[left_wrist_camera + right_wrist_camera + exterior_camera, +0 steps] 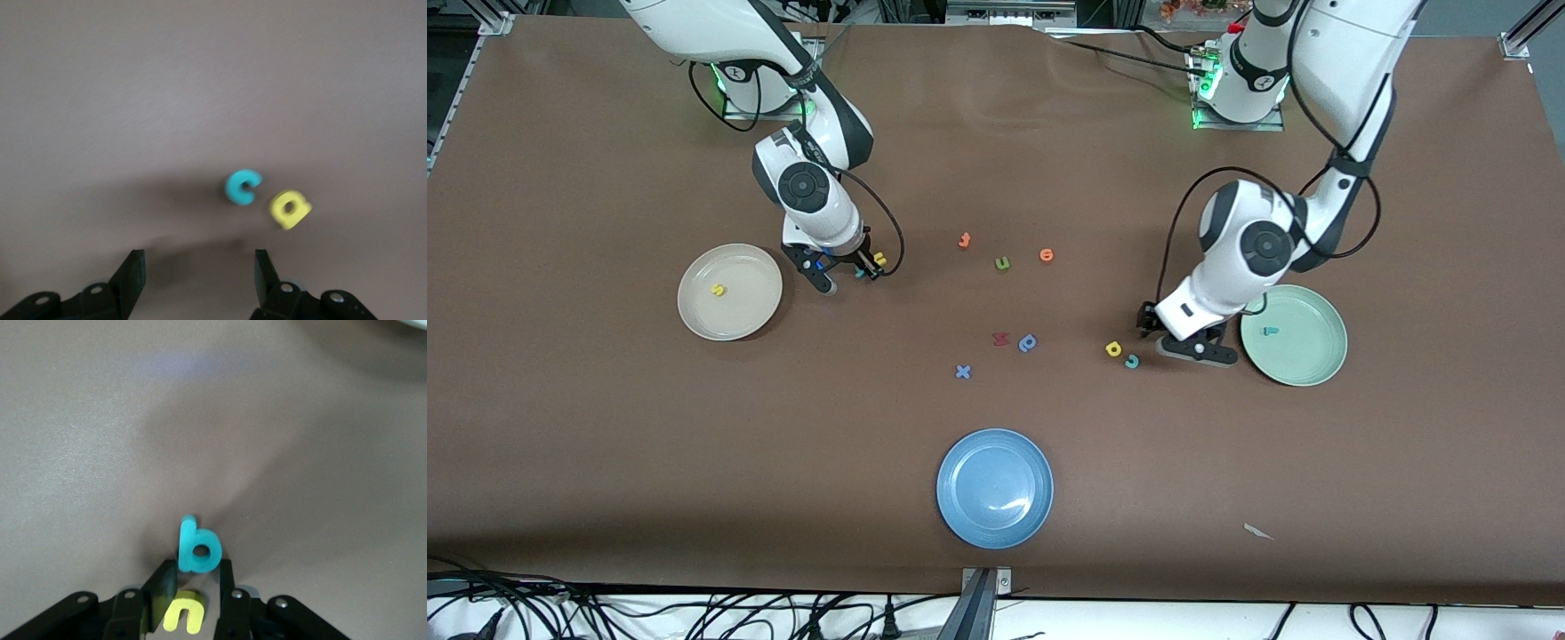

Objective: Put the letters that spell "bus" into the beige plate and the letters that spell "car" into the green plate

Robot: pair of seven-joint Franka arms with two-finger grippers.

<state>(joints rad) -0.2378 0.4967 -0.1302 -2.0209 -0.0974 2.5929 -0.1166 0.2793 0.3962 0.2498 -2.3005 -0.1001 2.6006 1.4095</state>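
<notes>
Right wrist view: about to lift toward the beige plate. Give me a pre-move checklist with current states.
1. Right gripper closing on the teal b, a finger at each side: ok.
2. Only one letter between the jaws: not ok. The yellow u lies between them too, closer to the palm.
3. Grip firm enough to lift: cannot tell.
4. Beige plate has room: ok, only the yellow s is in it.
5. Left gripper out of the way: ok. It is open and empty, over the table by the teal c and yellow a.
6. Green plate holds only the teal r: ok.
</notes>
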